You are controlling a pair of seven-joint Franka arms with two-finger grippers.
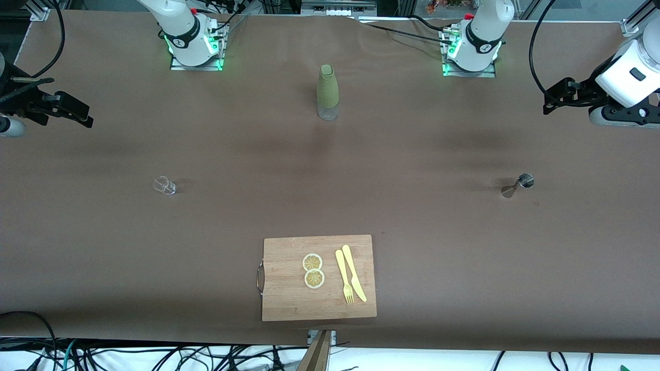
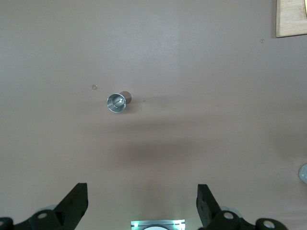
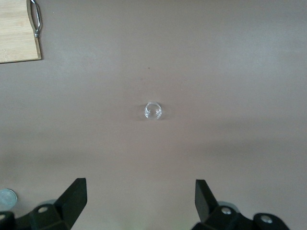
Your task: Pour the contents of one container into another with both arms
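A small clear glass (image 1: 165, 185) stands on the brown table toward the right arm's end; it also shows from above as the glass (image 3: 153, 111). A metal jigger (image 1: 518, 184) stands toward the left arm's end, its open cup seen on the jigger (image 2: 116, 102). A green-sleeved bottle (image 1: 327, 93) stands upright between the two arm bases. My left gripper (image 1: 554, 100) (image 2: 142, 201) hangs open and empty high over its end of the table. My right gripper (image 1: 77, 111) (image 3: 140, 199) hangs open and empty over the other end.
A wooden cutting board (image 1: 289, 304) with a metal handle lies nearest the front camera. It carries two lemon slices (image 1: 313, 270), a yellow knife (image 1: 355, 272) and a yellow fork (image 1: 344, 277). Board corners show in both wrist views (image 2: 291, 19) (image 3: 17, 33). Cables run along the table edges.
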